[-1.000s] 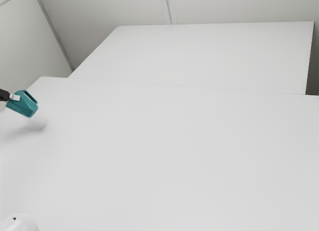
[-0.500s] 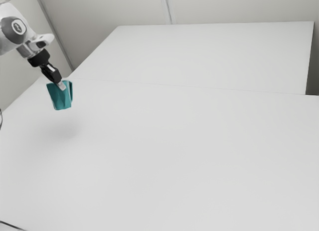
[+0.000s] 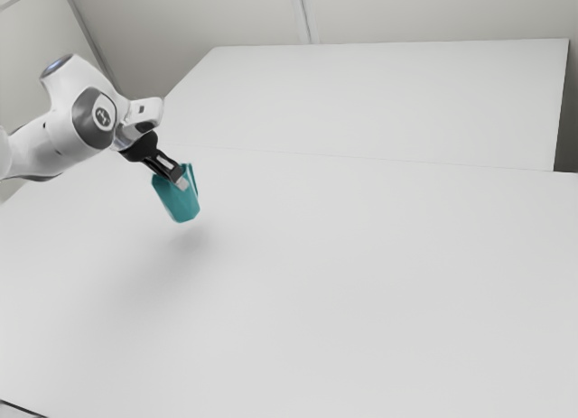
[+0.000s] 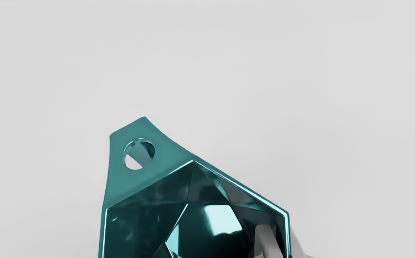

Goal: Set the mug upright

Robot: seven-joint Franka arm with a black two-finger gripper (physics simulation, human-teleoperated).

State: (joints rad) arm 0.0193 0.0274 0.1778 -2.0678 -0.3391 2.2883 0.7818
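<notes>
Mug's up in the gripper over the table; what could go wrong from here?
The gripper pinches just one wall of the mug, one finger inside and the other outside, so it might swivel or slip.
It leans in the exterior view, so lowered like this it could land on a base edge and topple.
Its shadow lies apart below it on the table; opening now would probably drop it.

From the side of the white-and-grey jointed arm, one camera stands well back, looking down across the broad, smooth white tabletop. The other rides the wrist, close up, peering into the teal faceted mug. Both catch the mug, pale fingertips of the black two-finger tool and some tabletop.
</notes>
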